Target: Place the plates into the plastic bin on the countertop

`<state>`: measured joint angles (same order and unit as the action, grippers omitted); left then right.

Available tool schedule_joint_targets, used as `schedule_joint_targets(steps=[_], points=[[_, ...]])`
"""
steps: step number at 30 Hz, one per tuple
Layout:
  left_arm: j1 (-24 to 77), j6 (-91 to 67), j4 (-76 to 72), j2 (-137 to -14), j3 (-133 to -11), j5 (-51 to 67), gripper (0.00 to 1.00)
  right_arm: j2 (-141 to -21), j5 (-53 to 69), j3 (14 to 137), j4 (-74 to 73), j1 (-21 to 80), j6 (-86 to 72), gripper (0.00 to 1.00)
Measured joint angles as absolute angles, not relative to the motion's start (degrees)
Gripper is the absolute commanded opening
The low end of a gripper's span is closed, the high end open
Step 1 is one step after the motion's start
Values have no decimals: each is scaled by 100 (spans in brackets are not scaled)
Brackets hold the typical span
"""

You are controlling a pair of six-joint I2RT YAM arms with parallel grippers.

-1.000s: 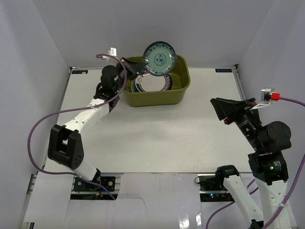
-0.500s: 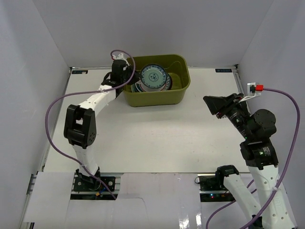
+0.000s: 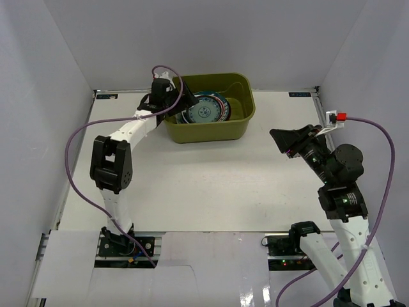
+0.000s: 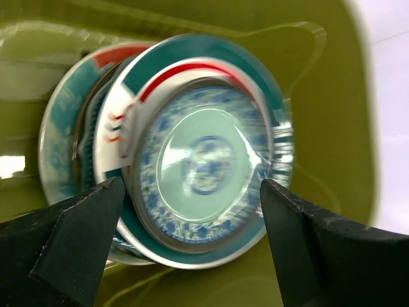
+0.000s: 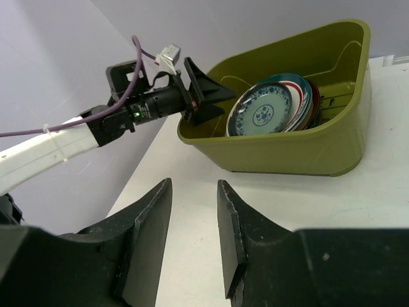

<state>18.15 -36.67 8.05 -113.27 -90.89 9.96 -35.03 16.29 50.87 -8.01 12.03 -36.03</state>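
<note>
Pale grey walls enclose the work area at the back and on both sides. Two small dark labels lie at the foot of the back wall, one near each side wall. A metal rail runs along the near edge, partly covered by white sheets.

The left gripper hangs at the left rim of the bin, pointing inside. Straight ahead of it, framed between its two fingers and apart from both, the plates sit in a tilted stack in the bin. The small plate is foremost, nearest the gripper, and the others lie behind it. The bin's walls rise beyond and beside the stack. The right gripper is well apart, above the countertop. The bin stands ahead of it to the right, with the left gripper ahead to the left.
</note>
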Motion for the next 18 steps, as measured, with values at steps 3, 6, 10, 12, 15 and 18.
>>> schedule_joint_targets(steps=[3,6,10,12,15,18], points=[[1815,-3642,746,-10989,-9085,1070,98,-3540,1647,5002,-746,1203,-3621,41],[1817,-3610,661,-10370,-8991,1166,98,-3570,1645,4974,-744,1203,-3634,46],[1826,-3568,423,-9207,-8667,1424,98,-3573,1575,4982,-777,1203,-3531,88],[1833,-3557,307,-8567,-8405,1610,98,-3566,1417,5068,-954,1203,-3395,90],[1870,-3555,78,-7531,-7647,1933,98,-3496,1039,5306,-1188,1203,-3061,90],[1909,-3498,95,-6558,-6845,2244,98,-3286,596,5422,-1326,1203,-2786,90]])
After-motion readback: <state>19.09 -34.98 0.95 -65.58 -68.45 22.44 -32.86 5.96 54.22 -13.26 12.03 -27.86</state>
